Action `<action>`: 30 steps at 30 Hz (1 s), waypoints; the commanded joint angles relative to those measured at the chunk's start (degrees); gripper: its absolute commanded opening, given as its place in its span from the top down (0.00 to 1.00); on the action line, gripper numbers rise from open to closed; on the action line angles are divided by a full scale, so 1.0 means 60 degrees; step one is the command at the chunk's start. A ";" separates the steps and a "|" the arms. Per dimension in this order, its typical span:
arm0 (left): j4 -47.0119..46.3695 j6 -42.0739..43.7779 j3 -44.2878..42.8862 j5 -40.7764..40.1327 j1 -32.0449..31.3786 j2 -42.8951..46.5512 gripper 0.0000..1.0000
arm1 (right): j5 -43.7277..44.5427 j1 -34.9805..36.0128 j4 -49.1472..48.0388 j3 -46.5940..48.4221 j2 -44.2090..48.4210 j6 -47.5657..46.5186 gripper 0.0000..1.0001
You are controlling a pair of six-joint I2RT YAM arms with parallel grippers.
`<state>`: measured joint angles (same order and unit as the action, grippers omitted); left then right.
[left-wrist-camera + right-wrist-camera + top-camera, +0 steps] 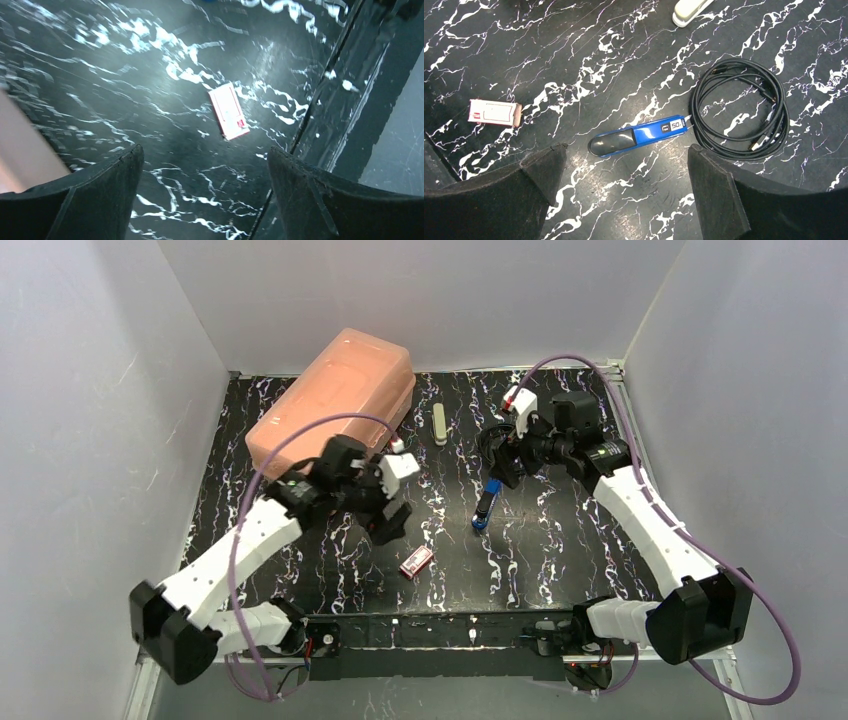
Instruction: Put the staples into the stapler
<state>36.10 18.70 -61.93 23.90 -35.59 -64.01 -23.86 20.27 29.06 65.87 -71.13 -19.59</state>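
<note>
The staples [416,560] are a small pink-red box with a pale label, lying flat near the table's front edge. In the left wrist view the staples [229,111] lie ahead of my left gripper [205,160], which is open with only bare table between its fingers. Seen from above, the left gripper [392,528] hovers just up and left of the box. The stapler [483,508] is blue with a dark grey end and lies mid-table. My right gripper [626,155] is open high above the stapler [639,136], not touching it. The staples [494,112] show far left in that view.
A large salmon-pink plastic case [335,400] stands at the back left. A pale oblong object [440,425] lies beside it. A coiled black cable [739,112] rests right next to the stapler's labelled end. The table's front rail [345,100] runs close to the staples.
</note>
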 commanded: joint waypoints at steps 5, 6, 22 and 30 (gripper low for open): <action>-0.1218 -0.1737 0.1054 -0.1098 -0.1529 -0.1874 0.08 | 0.0148 -0.0444 -0.0982 -0.0431 0.0340 0.0468 0.03; -0.1358 -0.1894 0.1116 -0.1144 -0.1714 -0.2186 0.08 | 0.0142 -0.0614 -0.1003 -0.0468 0.0447 0.0542 0.03; -0.2255 -0.1842 0.1381 -0.2053 -0.2739 -0.4435 0.27 | 0.0091 -0.1319 -0.1189 -0.0751 0.0781 0.0834 0.03; -0.2045 -0.1458 0.0829 -0.2269 -0.2820 -0.5468 0.52 | 0.0155 -0.1318 -0.1189 -0.0731 0.0767 0.0798 0.03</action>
<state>22.24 7.73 -54.83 11.22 -52.07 -94.41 -23.07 12.58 23.86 61.98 -67.20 -15.16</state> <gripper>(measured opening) 0.535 0.970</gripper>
